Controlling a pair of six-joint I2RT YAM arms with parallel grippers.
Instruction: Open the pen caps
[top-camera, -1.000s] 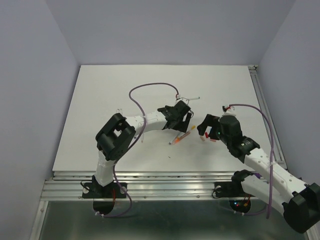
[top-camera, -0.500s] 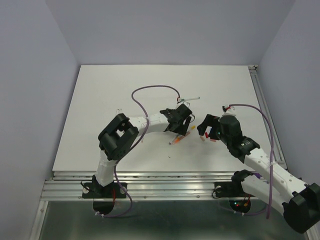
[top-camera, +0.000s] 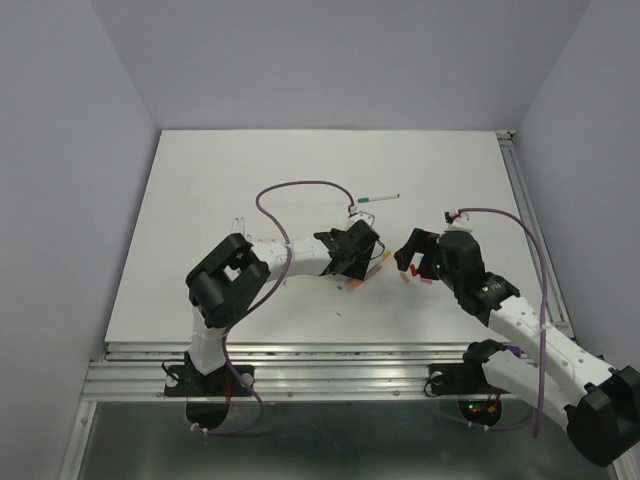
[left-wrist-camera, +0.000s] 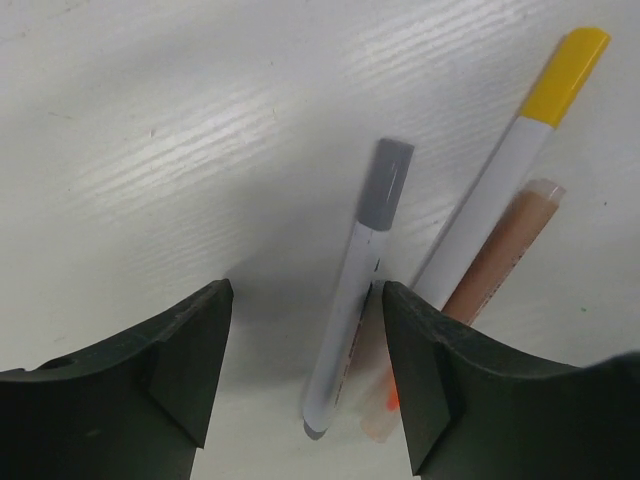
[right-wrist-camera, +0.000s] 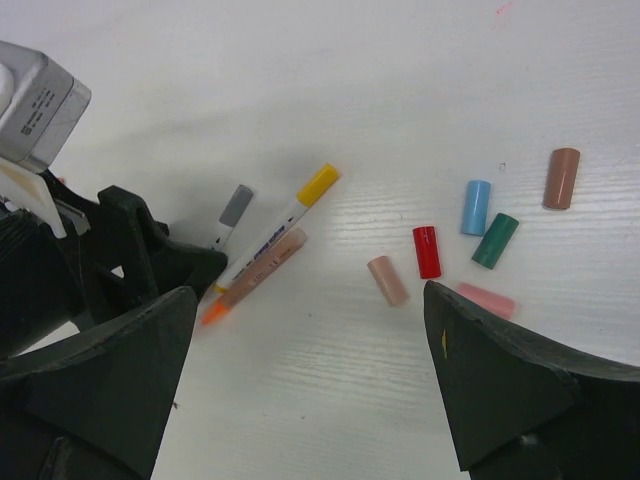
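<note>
Black fingers of the left gripper (left-wrist-camera: 305, 340) stand apart astride a whitish pen barrel (left-wrist-camera: 345, 330), one to each side and neither visibly pressing it. From the barrel's blunt near end, in the left wrist view, the pen runs toward 1 o'clock and ends in the grey cap (left-wrist-camera: 392, 185), a short matt tube a little wider than the barrel. At 2 o'clock from it lies a second pen (left-wrist-camera: 480, 210) with a yellow cap (left-wrist-camera: 570, 75). Touching that pen's side is an uncapped peach-coloured pen (left-wrist-camera: 505, 245) whose orange tip points back toward the gripper.

The right gripper (right-wrist-camera: 310, 300) hovers wide open and holds nothing. In its own view, six loose caps lie on the white table (right-wrist-camera: 300, 80) at 3 o'clock from the pens: tan (right-wrist-camera: 388, 280), red (right-wrist-camera: 427, 252), blue (right-wrist-camera: 477, 207), green (right-wrist-camera: 495, 241), pink (right-wrist-camera: 486, 300) and brown (right-wrist-camera: 562, 178). All are already off. Farther out, at 12 o'clock in the top view, lies a lone pen (top-camera: 378, 197) with a dark end.

Judged by appearance, the capped pens are light, stiff and smooth, and likely to roll or slip under a loose pinch. The caps probably hold by friction. A sound hold takes the barrel mid-length in one gripper and the cap in the other, then pulls straight along the pen's axis.
</note>
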